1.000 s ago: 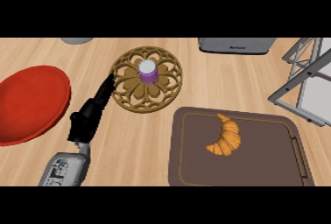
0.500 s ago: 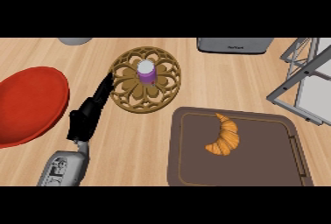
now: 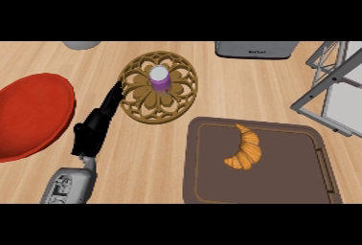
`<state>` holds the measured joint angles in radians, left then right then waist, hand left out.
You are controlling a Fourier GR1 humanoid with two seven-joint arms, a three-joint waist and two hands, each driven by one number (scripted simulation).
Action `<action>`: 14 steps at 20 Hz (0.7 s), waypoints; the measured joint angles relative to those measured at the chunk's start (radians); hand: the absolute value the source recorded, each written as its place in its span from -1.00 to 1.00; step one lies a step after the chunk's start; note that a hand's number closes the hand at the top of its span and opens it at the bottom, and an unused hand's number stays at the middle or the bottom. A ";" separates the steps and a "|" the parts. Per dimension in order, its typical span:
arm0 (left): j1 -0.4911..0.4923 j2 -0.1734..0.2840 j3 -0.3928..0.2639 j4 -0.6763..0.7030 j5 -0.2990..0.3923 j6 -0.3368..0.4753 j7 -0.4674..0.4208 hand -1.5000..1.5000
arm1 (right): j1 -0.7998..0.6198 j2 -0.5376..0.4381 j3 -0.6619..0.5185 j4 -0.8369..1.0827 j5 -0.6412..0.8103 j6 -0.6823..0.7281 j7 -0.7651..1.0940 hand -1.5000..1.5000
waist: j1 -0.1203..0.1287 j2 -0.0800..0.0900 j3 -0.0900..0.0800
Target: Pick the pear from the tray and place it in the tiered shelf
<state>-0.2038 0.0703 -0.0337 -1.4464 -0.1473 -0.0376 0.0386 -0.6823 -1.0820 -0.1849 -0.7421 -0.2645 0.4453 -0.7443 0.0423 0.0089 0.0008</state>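
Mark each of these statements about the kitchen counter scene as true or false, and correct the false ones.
1. A pear lies on the brown tray. False: the item on it is a croissant.
2. The left robot hand has straight fingers reaching beside the round trivet. True.
3. The purple bottle stands on the red plate. False: it stands on the trivet.
4. The tiered shelf is at the view's right edge. True.
5. The left robot hand holds the croissant. False: it holds nothing and is apart from the tray.
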 measured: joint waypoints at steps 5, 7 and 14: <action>-0.010 -0.008 -0.004 -0.002 -0.012 0.012 0.008 0.00 | -0.097 0.033 0.024 0.100 0.030 0.012 0.006 1.00 | -0.001 0.002 0.000; -0.004 -0.015 -0.013 -0.011 -0.016 0.016 0.011 0.00 | -0.134 0.035 0.028 0.142 0.044 0.015 0.006 1.00 | 0.001 0.003 0.001; -0.005 -0.014 -0.015 -0.013 -0.014 0.006 0.006 0.00 | -0.193 0.037 0.067 0.267 0.180 -0.148 -0.045 -1.00 | 0.006 0.002 -0.004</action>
<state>-0.2088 0.0566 -0.0490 -1.4595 -0.1614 -0.0312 0.0443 -0.8758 -1.0455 -0.1177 -0.4749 -0.0845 0.2976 -0.7890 0.0486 0.0107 -0.0036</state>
